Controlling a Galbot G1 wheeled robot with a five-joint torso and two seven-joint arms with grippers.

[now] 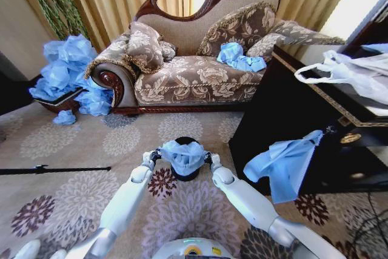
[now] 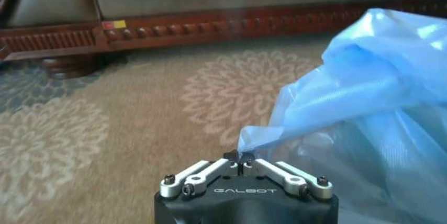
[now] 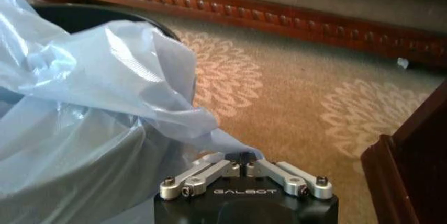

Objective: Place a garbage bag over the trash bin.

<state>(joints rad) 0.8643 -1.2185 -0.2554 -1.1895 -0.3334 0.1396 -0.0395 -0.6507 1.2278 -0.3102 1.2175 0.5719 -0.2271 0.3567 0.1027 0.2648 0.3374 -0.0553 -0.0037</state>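
Observation:
A small black trash bin (image 1: 188,174) stands on the carpet just in front of me, its rim partly showing (image 3: 91,13). A thin light-blue garbage bag (image 1: 182,153) is draped over its top, stretched between my two arms. My left gripper (image 1: 154,155) is shut on the bag's left edge; the left wrist view shows the gripper (image 2: 238,157) pinching a corner of the bag (image 2: 363,109). At the bag's right edge, my right gripper (image 1: 210,158) is shut on it as well, and the right wrist view shows that gripper (image 3: 239,157) holding a twisted tip of the bag (image 3: 104,93).
An ornate sofa (image 1: 194,71) stands behind the bin with blue bags (image 1: 239,57) on its seat. A heap of blue bags (image 1: 70,74) lies at its left end. A dark cabinet (image 1: 303,125) at the right carries a hanging blue bag (image 1: 285,162) and a white bag (image 1: 357,74).

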